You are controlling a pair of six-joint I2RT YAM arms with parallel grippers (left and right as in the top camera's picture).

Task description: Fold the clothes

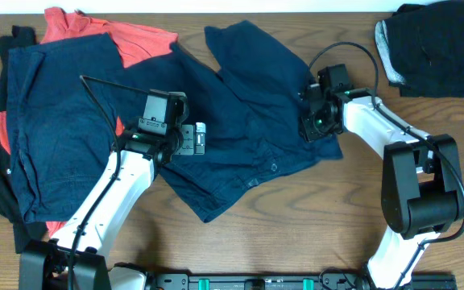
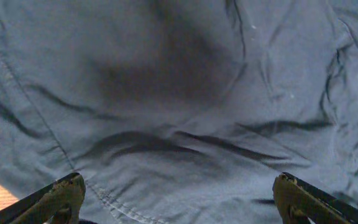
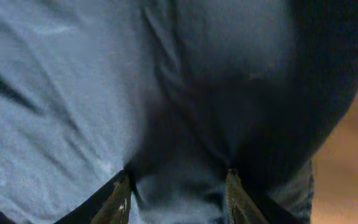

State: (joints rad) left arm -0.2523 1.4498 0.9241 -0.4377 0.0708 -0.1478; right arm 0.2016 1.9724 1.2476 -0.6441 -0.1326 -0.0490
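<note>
- Wooden surface [image 1: 240, 242], clothes scattered across it. The working piece is the crumpled navy garment [image 1: 248, 97], spread between your two claws.
- Left claw [image 1: 198, 138]: wide open, nothing between the fingers. In the left wrist view the left claw [image 2: 179, 196] has the navy garment [image 2: 179, 81] under it and ahead of it, creased. A seam runs toward its left finger, and bare wood shows only at the near left corner.
- Right claw [image 1: 306, 127]: sits at the garment's right edge. In the right wrist view the right claw [image 3: 178, 186] has its fingers partly apart with a ridge of the navy garment [image 3: 73, 93] between them. That view is blurred, so I can't tell if it's actually clamped.
- Key relation: the garment lies between the claws, to the right of the left claw and to the left of the right claw. I judge its long axis runs roughly from the far side to the near side, across the line joining the claws.
- The right claw is at the hem, with wood just beyond the cloth on its outer side. The left claw is well inside the cloth, so the right arm is nearer an edge you can grab.
- My read is that the left claw needs to go to an edge or corner before you lift.
- The second navy garment [image 1: 55, 137] and coral-red shirt [image 1: 139, 40] are off to the left of the left claw and overlap each other.
- The black and grey pile [image 1: 433, 44] is well apart, beyond and right of the right claw.
</note>
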